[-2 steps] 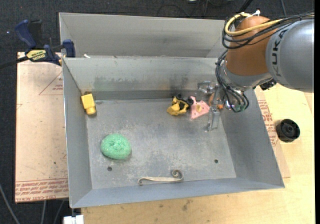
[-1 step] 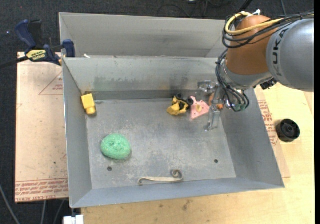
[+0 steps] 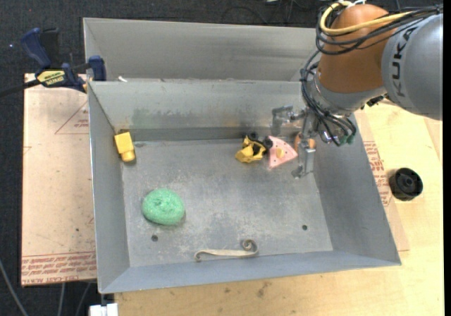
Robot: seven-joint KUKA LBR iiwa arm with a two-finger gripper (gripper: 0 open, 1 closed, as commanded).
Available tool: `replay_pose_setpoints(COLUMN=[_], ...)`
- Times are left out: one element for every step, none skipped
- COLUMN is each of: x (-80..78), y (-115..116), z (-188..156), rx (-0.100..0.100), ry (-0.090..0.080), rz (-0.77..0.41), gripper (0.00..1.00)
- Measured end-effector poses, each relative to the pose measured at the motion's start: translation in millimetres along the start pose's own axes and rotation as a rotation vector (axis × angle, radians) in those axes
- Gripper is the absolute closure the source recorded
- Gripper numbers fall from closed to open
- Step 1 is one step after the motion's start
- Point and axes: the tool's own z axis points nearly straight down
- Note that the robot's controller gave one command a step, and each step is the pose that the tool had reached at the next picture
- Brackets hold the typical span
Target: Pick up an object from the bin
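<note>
Middle: the bin (image 3: 211, 50) floor lies bare between the green round lump (image 3: 163, 207) and the back wall; broad way in from above
Back wall: yellow block (image 3: 124, 145) at left; yellow-and-black toy (image 3: 250, 150) just beside pink wedge (image 3: 280, 154), right of middle
Right: claw (image 3: 304, 158) just beside the pink wedge; arm overhangs that back corner
Front: thin curled strip (image 3: 225, 254) near the wall; corners bare

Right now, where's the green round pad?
In the camera view, the green round pad lies low on the left of the bin floor, below the yellow block and up-left of the thin curved strip.
</note>
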Motion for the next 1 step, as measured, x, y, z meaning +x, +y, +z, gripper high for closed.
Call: replay_pose_setpoints(x=[-14.7], y=[2.3], z=[-11.2], rx=[0.006], ry=[-0.022], rz=[-0.131], gripper=[0.0])
